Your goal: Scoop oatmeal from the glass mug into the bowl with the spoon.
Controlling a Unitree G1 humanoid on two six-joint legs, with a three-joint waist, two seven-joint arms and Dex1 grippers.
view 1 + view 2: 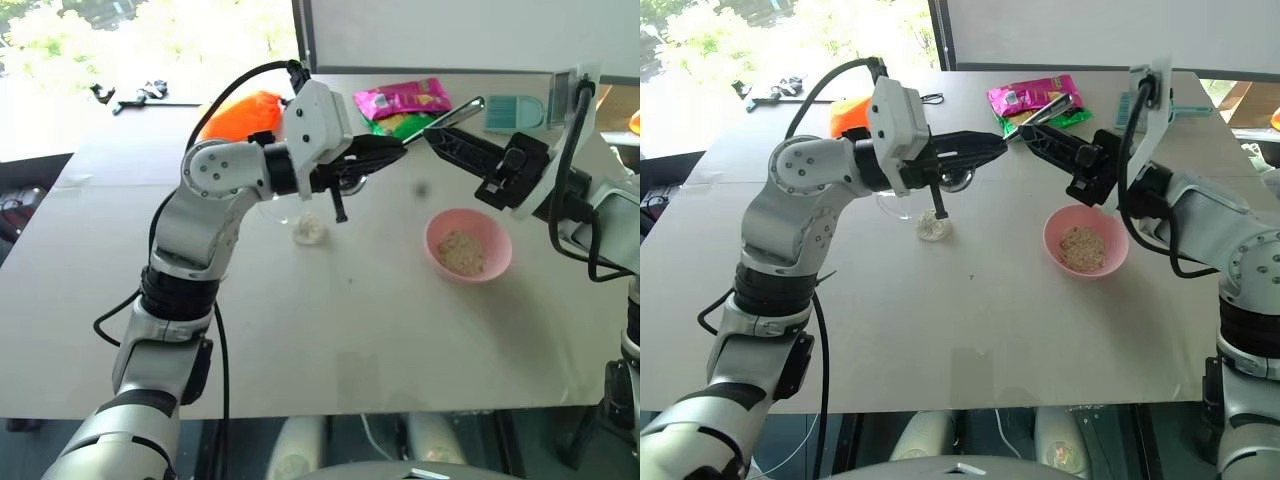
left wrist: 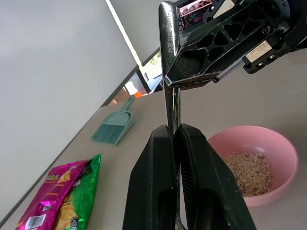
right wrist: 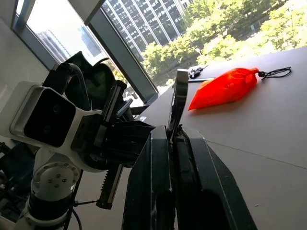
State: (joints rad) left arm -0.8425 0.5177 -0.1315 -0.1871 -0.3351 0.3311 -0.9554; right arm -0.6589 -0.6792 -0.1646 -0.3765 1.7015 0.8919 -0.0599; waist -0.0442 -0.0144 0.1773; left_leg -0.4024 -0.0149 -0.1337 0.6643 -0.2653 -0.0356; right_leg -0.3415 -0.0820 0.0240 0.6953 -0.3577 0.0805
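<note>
Above the middle of the bench point(image 1: 300, 330), two robot arms meet over one spoon point(image 2: 169, 62). At far left lies an orange bag point(image 1: 240, 115). Right of it, the left gripper point(image 1: 395, 148) points right, clenched on one end of the silver spoon. Beneath this arm stands the glass mug point(image 1: 902, 205), mostly hidden by the arm, and a small heap of oatmeal point(image 1: 311, 230) lies at the bottom of the mug. Right of centre, the right gripper point(image 1: 436, 134) reaches in from the right and grasps the other part of the same spoon, which slants up between the two. Below it, the pink bowl point(image 1: 498, 240) sits holding more oatmeal. Farther back lie a pink and green snack packet point(image 1: 403, 100) and a teal dustpan point(image 1: 512, 112).
</note>
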